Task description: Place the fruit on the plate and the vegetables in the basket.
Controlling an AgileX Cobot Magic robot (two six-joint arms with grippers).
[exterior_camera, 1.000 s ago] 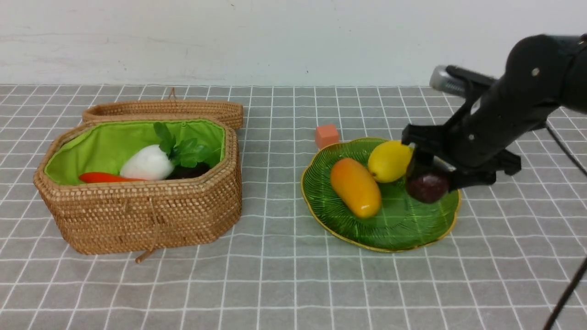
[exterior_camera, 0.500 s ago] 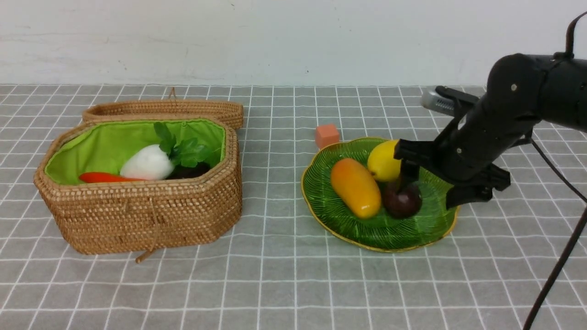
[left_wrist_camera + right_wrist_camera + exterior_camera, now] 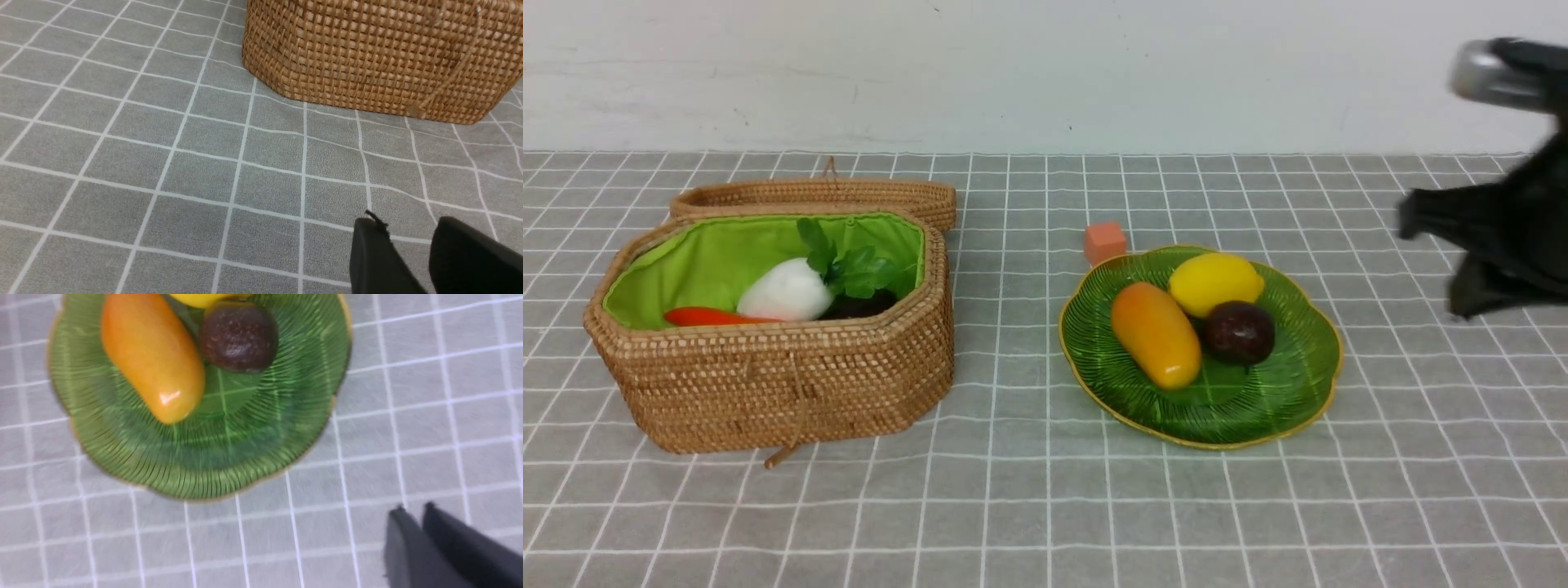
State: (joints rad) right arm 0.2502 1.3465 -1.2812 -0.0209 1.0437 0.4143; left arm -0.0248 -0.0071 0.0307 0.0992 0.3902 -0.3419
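Looking at your plate (image 3: 1290, 392), you have the mango (image 3: 1156, 333), the lemon (image 3: 1215, 282) and the dark purple-brown fruit (image 3: 1240, 331) lying on it, the three pressed close together. Your basket (image 3: 768, 384) stands open, holding the white radish (image 3: 784, 291), the red-orange vegetable (image 3: 707, 316) and a dark one (image 3: 858, 306). Your right gripper (image 3: 412, 516) hangs clenched and empty over cloth beside the plate; your left gripper (image 3: 404, 234) is slightly parted, empty, near the basket wall.

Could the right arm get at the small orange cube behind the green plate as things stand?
Probably yes. The small orange cube stands uncovered just behind the green glass plate, nothing stacked on it. The right hand, shut and empty, is off to the side and must reopen.
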